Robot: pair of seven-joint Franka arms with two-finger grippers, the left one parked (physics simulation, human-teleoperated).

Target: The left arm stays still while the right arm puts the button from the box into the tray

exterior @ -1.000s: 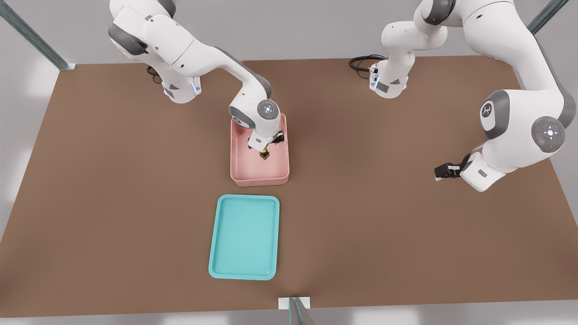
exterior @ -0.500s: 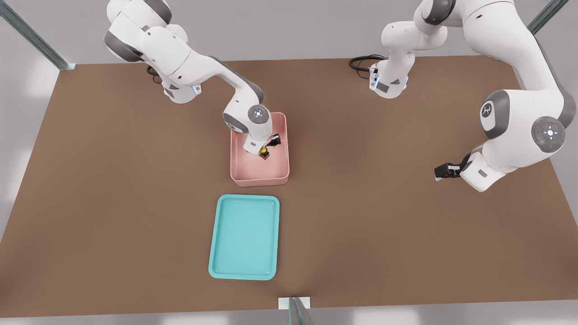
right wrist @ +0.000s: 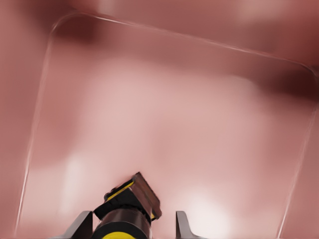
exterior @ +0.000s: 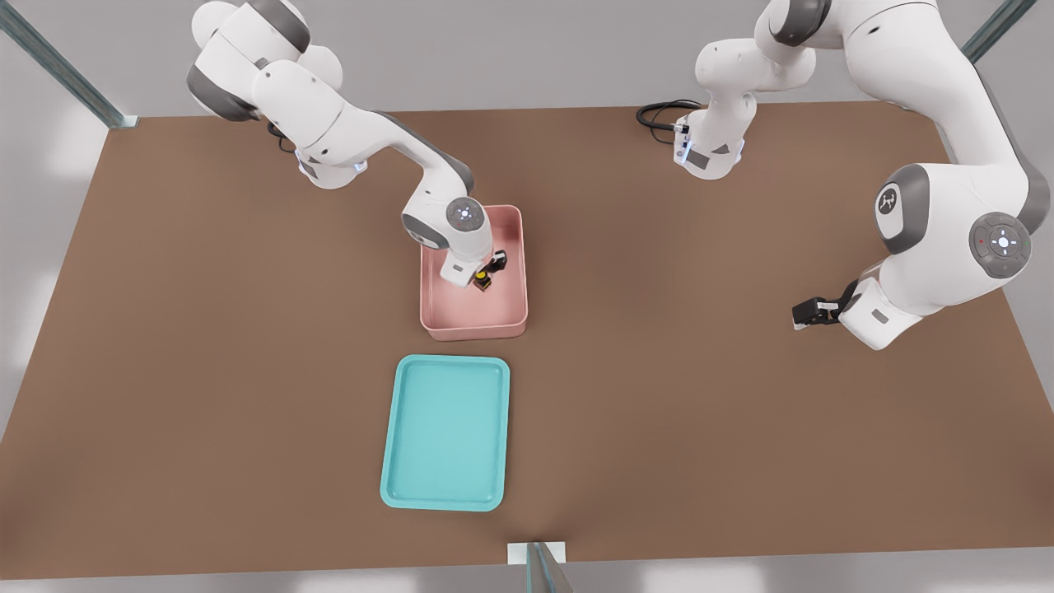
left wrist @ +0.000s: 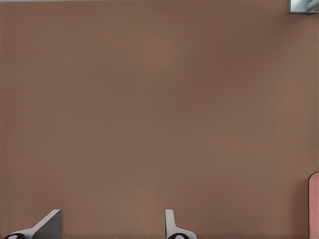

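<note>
Inside the tall-walled pink plastic box point(exterior: 473, 309), front view: right arm's gripper point(exterior: 484, 276) sits low, the tiny yellow-capped, dark-based button point(exterior: 482, 280) right at its tips. Shallow teal plastic tray point(exterior: 445, 432) lies beyond the box's near wall, well apart from the gripper.

Right wrist view: button point(right wrist: 127, 211) stands between the fingertips point(right wrist: 182, 224), which look apart, not yet clamped. Box floor point(right wrist: 174, 134) beneath.

I can read no words, numbers or brand names anywhere. The only sign I see is a small white emblem on the grey joint cap of the parked white robot arm point(exterior: 888, 201), too small to make out.
</note>
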